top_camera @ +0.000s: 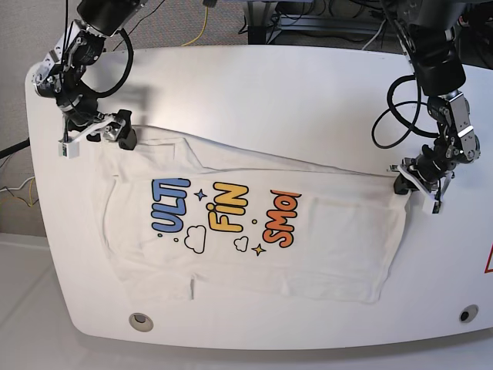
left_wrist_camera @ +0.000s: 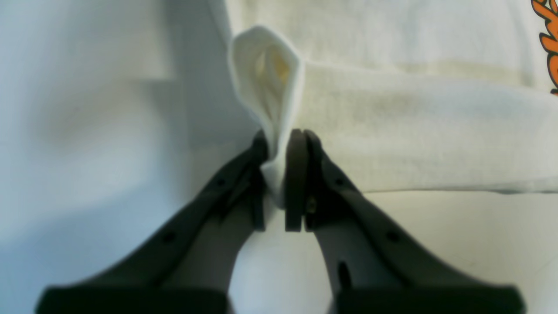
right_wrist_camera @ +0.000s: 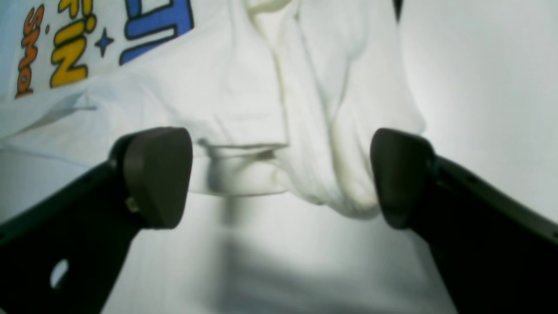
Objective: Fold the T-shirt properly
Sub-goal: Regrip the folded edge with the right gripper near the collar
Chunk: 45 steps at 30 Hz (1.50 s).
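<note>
The white T-shirt (top_camera: 231, 254) lies on the table with its far edge folded over, so only part of the blue, yellow and orange print (top_camera: 223, 208) shows. My left gripper (top_camera: 406, 183), at the shirt's right end, is shut on a pinched fold of white cloth; in the left wrist view this gripper (left_wrist_camera: 279, 139) holds the T-shirt (left_wrist_camera: 414, 131). My right gripper (top_camera: 121, 138) is at the shirt's far left corner. In the right wrist view it (right_wrist_camera: 279, 174) is open, its pads either side of a bunched fold of the T-shirt (right_wrist_camera: 314, 131).
The white table (top_camera: 308, 92) has a rounded edge, with round holes near the front left (top_camera: 139, 320) and front right (top_camera: 463, 314). Cables (top_camera: 204, 19) hang behind the far edge. Both arms reach in from the back corners.
</note>
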{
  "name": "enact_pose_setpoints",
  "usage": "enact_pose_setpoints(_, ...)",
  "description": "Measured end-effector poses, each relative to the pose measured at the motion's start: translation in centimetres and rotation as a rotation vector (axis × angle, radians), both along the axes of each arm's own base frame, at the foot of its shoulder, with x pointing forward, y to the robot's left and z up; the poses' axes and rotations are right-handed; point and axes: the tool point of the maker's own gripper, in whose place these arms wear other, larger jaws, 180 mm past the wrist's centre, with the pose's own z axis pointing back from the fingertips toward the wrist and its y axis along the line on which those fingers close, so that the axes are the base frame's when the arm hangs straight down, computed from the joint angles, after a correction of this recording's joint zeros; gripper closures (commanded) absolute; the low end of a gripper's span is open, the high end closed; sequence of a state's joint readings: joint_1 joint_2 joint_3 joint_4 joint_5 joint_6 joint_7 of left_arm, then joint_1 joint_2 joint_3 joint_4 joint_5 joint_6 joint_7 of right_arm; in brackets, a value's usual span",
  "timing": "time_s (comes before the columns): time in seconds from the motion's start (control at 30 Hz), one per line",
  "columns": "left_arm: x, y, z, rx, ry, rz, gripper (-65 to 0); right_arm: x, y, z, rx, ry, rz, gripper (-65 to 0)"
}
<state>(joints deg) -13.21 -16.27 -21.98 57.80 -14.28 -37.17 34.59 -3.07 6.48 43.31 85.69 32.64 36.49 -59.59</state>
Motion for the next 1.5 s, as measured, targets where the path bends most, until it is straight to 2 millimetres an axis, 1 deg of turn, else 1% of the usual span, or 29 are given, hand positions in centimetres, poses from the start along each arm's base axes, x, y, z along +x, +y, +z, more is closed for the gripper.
enact_pose_setpoints(0.23,-0.2,0.0,-0.1,-0.004,-0.002,0.002,-4.3,1.1,2.0,0.0,0.016,-0.033,0.040,-62.9)
enact_pose_setpoints(0.33,-0.2,0.0,-0.1,-0.005,-0.003,0.002,-4.3,1.2,2.2,0.1,0.015,-0.038,0.045,-59.8)
enact_pose_setpoints(0.4,-0.3,0.0,-0.1,-0.004,-0.002,0.002,-4.3,1.2,2.1,0.1,0.015,-0.041,0.044,-51.9)
enact_pose_setpoints(0.5,-0.3,0.0,-0.1,-0.004,-0.003,-0.001,-4.3,1.1,1.9,-0.1,0.004,-0.031,0.045,-31.2)
enact_pose_setpoints(0.53,-0.3,0.0,-0.1,-0.004,-0.003,-0.001,-4.3,1.1,1.9,-0.1,0.003,-0.028,0.045,-18.6)
enact_pose_setpoints(0.6,-0.3,0.0,-0.1,-0.004,-0.003,-0.001,-4.3,0.9,1.8,-0.3,0.004,-0.022,0.040,-1.5)
enact_pose_setpoints(0.63,-0.3,0.0,-0.1,-0.004,-0.002,-0.001,-4.3,0.9,1.9,-0.3,0.004,-0.019,0.042,0.0)
enact_pose_setpoints(0.67,-0.3,0.0,-0.2,-0.004,-0.002,-0.001,-4.3,0.8,1.9,-0.3,0.007,-0.016,0.042,0.0)
enact_pose_setpoints(0.77,-0.5,0.0,-0.3,-0.005,-0.001,0.000,-4.3,0.8,1.7,-0.3,0.002,-0.015,0.041,-7.4)
enact_pose_setpoints(0.8,-0.5,0.0,-0.2,-0.007,-0.003,-0.001,-4.2,0.8,1.6,-0.3,-0.001,-0.014,0.042,-7.6)
enact_pose_setpoints(0.9,-0.8,-0.1,-0.3,-0.010,-0.003,-0.002,-3.5,0.8,1.4,-0.2,-0.008,-0.015,0.042,-4.0)
enact_pose_setpoints(0.97,-0.9,-0.1,-0.3,-0.005,0.007,-0.006,-2.5,0.8,1.2,-0.2,-0.012,-0.015,0.043,0.0)
enact_pose_setpoints(1.17,-1.8,-0.8,-0.3,0.008,0.025,-0.019,-2.5,0.8,1.1,-0.2,-0.015,-0.013,0.043,0.0)
enact_pose_setpoints(1.5,-5.3,-1.8,-0.1,0.052,0.061,-0.023,-2.5,0.2,0.5,-1.0,-0.074,0.028,0.050,0.0)
